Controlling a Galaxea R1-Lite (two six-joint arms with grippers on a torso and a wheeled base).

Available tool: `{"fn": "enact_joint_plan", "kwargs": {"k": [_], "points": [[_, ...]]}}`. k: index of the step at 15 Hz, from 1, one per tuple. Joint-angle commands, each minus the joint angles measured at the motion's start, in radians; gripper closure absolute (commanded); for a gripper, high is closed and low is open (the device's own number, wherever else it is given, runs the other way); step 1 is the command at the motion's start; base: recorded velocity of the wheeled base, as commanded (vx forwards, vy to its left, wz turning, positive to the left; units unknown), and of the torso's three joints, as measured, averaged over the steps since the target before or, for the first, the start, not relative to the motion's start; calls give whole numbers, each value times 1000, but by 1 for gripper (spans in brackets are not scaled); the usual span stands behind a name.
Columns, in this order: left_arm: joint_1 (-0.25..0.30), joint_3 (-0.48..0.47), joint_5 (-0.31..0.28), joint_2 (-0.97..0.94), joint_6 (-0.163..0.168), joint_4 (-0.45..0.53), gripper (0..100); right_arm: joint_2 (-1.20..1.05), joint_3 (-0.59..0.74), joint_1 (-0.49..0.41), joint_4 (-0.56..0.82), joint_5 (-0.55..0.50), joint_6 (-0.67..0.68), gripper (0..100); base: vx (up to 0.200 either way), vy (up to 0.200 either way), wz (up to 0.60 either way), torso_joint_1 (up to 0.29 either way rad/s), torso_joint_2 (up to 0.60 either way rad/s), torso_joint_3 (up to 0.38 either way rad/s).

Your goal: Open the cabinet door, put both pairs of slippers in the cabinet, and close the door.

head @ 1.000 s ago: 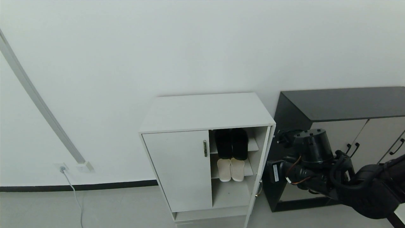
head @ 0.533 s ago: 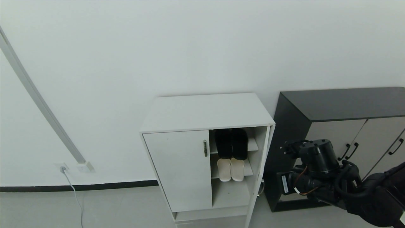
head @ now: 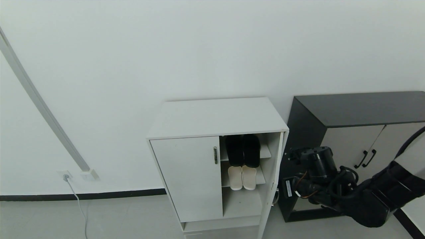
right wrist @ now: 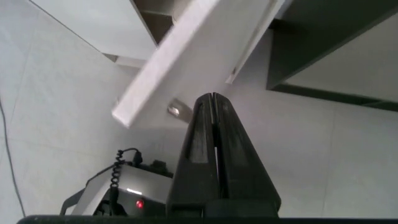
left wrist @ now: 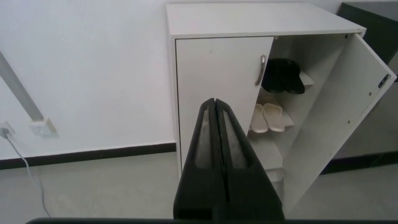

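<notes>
1. Cabinet (head: 215,116) stands against the wall with its left door (head: 187,176) shut. A dark sideboard (head: 358,108) is just beside it on the right.
2. Right door (left wrist: 339,118) hangs wide open toward the robot. Judging by the task, closing it is the one step left.
3. Black slippers (head: 243,150) lie on the upper shelf and white slippers (head: 242,177) on the shelf below, so both pairs look stowed.
4. Right gripper (right wrist: 214,99) sits low between the open door and the sideboard, fingers pressed together on nothing. It is near the door's outer face, which I judge suits pushing the door shut.
5. Left gripper (left wrist: 215,109) is also pressed together and empty. It is held in front of the cabinet, well apart from it, probably to stay out of the door's swing.
6. Head view takes the open door edge-on. Left wrist view gives its inner face and angle, and right wrist view gives its outer face from above, with the handle (right wrist: 177,111) near the fingertips.
</notes>
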Motion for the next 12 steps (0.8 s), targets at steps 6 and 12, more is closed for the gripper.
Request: {"fn": "enact_joint_plan", "kwargs": {"k": [6,12], "points": [[0,0,0,1,1,0,100,120,-145,-3,1,7,2,100,0,0,0,0,0,0],[0,0,0,1,0,0,100,174,-258,-3,5,5,2,100,0,0,0,0,0,0]]}}
